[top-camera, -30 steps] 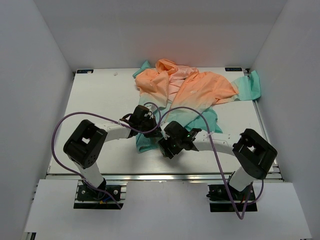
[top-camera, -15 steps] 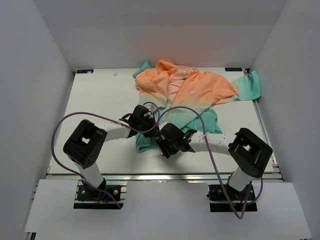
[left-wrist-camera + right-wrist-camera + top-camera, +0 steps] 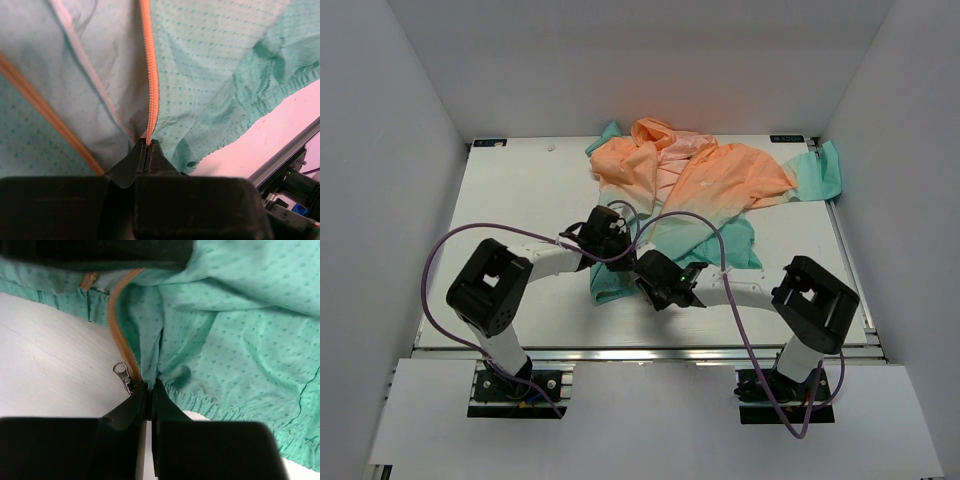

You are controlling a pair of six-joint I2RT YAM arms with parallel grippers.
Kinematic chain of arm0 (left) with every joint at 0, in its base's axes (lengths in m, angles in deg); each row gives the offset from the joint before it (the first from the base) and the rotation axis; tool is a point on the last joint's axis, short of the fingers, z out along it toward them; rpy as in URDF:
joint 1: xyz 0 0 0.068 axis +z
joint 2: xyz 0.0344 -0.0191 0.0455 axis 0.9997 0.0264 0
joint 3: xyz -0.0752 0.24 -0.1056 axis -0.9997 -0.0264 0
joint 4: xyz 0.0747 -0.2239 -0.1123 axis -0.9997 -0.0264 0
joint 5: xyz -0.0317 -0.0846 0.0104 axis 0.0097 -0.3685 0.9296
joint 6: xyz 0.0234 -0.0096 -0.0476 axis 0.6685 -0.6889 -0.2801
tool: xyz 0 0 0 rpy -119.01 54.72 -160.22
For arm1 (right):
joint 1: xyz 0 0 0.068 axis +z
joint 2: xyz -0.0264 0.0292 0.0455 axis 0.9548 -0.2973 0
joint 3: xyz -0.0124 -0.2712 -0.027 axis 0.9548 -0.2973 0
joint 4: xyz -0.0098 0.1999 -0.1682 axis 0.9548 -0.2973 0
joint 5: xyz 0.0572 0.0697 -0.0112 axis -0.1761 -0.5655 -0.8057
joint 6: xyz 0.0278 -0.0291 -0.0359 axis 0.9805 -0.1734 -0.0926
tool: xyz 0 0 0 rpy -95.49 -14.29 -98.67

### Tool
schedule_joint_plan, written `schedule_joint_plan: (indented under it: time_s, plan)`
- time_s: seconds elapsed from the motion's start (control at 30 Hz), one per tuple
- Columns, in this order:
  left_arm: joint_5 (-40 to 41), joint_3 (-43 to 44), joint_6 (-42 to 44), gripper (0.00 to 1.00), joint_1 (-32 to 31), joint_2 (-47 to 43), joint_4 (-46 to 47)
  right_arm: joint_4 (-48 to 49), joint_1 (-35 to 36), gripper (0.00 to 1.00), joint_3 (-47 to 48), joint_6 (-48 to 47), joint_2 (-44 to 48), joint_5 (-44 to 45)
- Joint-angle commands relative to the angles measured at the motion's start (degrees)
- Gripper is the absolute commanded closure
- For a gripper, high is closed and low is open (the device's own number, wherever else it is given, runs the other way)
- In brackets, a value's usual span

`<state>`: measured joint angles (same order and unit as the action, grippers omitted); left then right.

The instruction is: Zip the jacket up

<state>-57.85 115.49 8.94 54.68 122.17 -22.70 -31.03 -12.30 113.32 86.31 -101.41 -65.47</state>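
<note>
**Two pinches at the hem, zipper halves not yet joined**

My left end effector [image 3: 148,146] is closed tight, its tips clamped on the bottom end of one orange zipper [image 3: 150,75] tape. The tape runs straight up and away from the pinch, so I judge the grip is there to keep that half taut and lined up. A second orange strip [image 3: 40,110] slants off to the left of it, apart from the first, so the front is open here.

My right end effector [image 3: 148,389] is narrowed to a sliver. A fold of teal fabric at the hem [image 3: 210,407] runs down into the tips, and I read that as a pinch on the cloth rather than on metal. The silver slider pull [image 3: 124,375] lies just beside the tips on their left, at the foot of the curving orange tape, outside my grip. Holding the hem next to it should steady the slider's side while the other tape is brought to it.

Further out, the jacket [image 3: 720,180] lies rumpled on the white worktop [image 3: 520,200]. Its peach hood and chest are toward the far edge and its teal hem is drawn toward me, where both wrists meet near the middle. One sleeve end hangs over the right edge.
</note>
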Motion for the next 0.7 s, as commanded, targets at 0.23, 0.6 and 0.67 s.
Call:
schedule_joint_plan:
  time_s: [0.23, 0.6, 0.67]
  plan:
    - [-5.0, 12.6, 7.2, 0.87, -0.3, -0.4, -5.7, -3.2, -0.5, 1.00, -0.3, -1.7, 3.5, -2.3]
    - [1.5, 14.9, 7.6, 0.14, -0.3, -6.6, -18.5, 0.9, -12.4, 1.00, -6.0, 5.0, 25.3, -10.0]
    - [2.7, 13.0, 5.8, 0.10, -0.3, -9.1, -19.0, 3.0, -12.9, 1.00, -8.2, 7.1, 27.4, -8.3]
